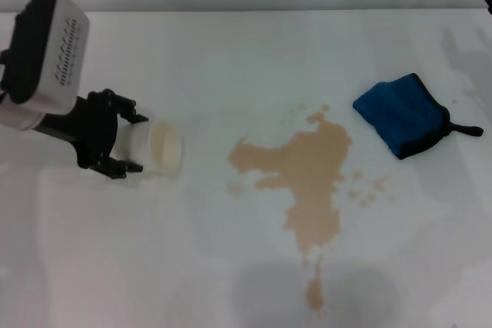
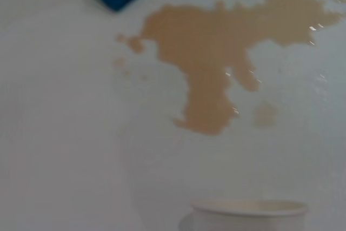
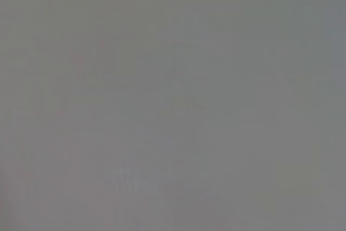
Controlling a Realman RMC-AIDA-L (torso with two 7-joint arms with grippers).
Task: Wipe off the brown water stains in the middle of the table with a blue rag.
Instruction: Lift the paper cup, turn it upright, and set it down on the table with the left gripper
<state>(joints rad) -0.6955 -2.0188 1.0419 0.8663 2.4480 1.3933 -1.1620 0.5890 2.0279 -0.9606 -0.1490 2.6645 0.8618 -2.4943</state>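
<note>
1. One white paper cup [image 1: 160, 148] is lying on its side on the table [image 1: 92, 266], at the robot's left, and the left gripper [image 1: 129, 144] is closing around its base, with black fingers [image 1: 123, 165] sitting on either side of the cup wall.
2. Its open mouth is facing toward the brown water stains [image 1: 307, 170], which are spreading across the middle of the table as one irregular tan puddle with small drops scattered around it.
3. Lying to the right of the puddle and a little farther back, the blue rag [image 1: 401, 115] is resting folded, just beside the nearest drops but apart from the main pool; its short black loop is pointing toward the right edge.
4. Only a dark sliver of the right arm is showing at the far right corner of the head view, and its wrist view is showing plain grey, so its gripper is probably well away from the rag.
</note>
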